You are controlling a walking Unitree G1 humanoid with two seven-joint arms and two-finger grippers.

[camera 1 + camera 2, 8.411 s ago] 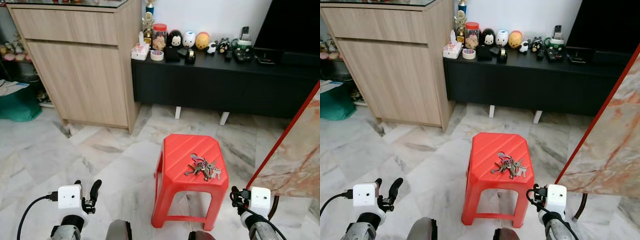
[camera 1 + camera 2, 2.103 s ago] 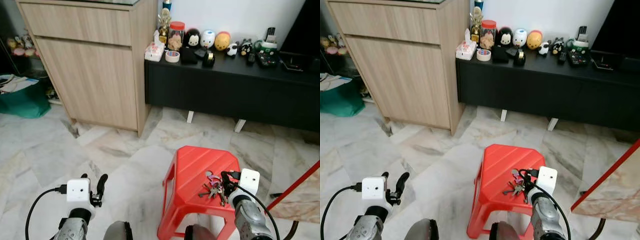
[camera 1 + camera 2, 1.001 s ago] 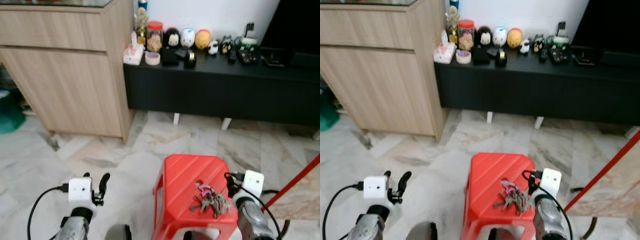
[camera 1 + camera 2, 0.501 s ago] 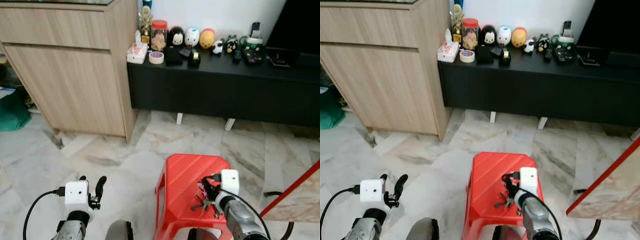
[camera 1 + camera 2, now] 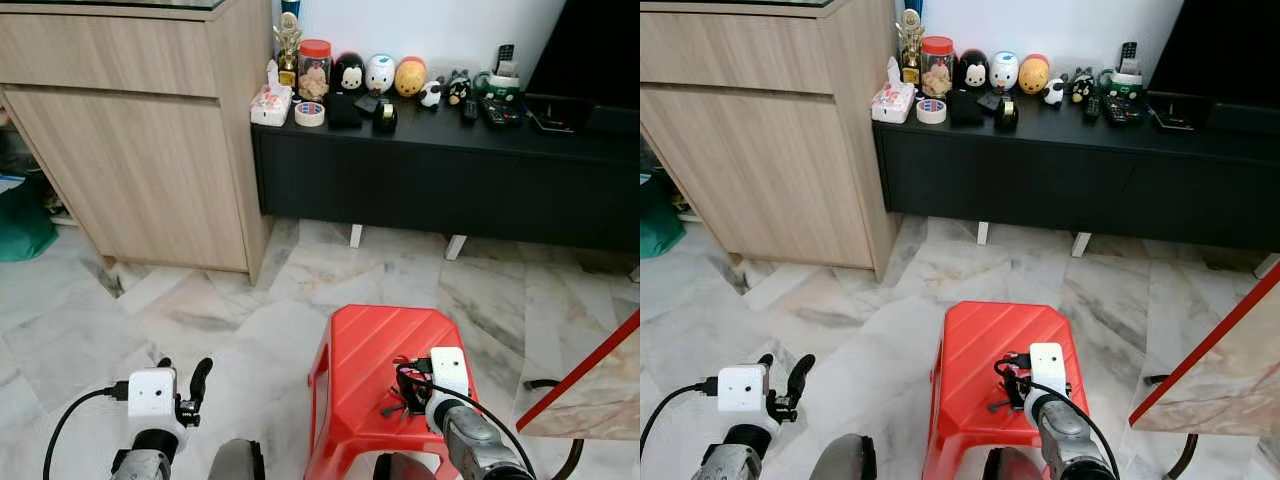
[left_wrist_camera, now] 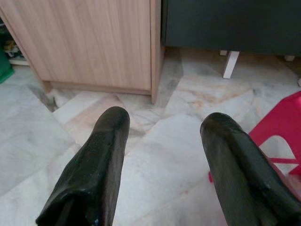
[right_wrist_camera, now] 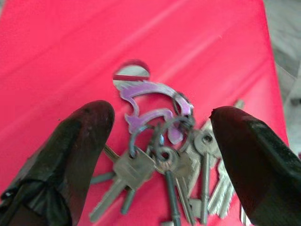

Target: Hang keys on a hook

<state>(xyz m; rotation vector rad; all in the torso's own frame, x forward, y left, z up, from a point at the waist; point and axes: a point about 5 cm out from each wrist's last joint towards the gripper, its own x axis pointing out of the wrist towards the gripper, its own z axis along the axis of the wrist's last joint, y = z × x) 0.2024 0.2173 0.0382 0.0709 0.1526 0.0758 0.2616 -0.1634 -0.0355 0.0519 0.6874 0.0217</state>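
I see a red plastic stool (image 5: 370, 360) standing on the marble floor (image 5: 200, 310). A bunch of keys (image 7: 164, 155) lies flat on its seat toward 3 o'clock, purple tag (image 7: 146, 101) at 12 o'clock of the bunch.

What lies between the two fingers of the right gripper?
In the right wrist view, the bunch of keys lies on the red stool between the open fingers.

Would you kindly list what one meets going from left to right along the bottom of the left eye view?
Left gripper → red stool → keys → right gripper → red-edged marble panel.
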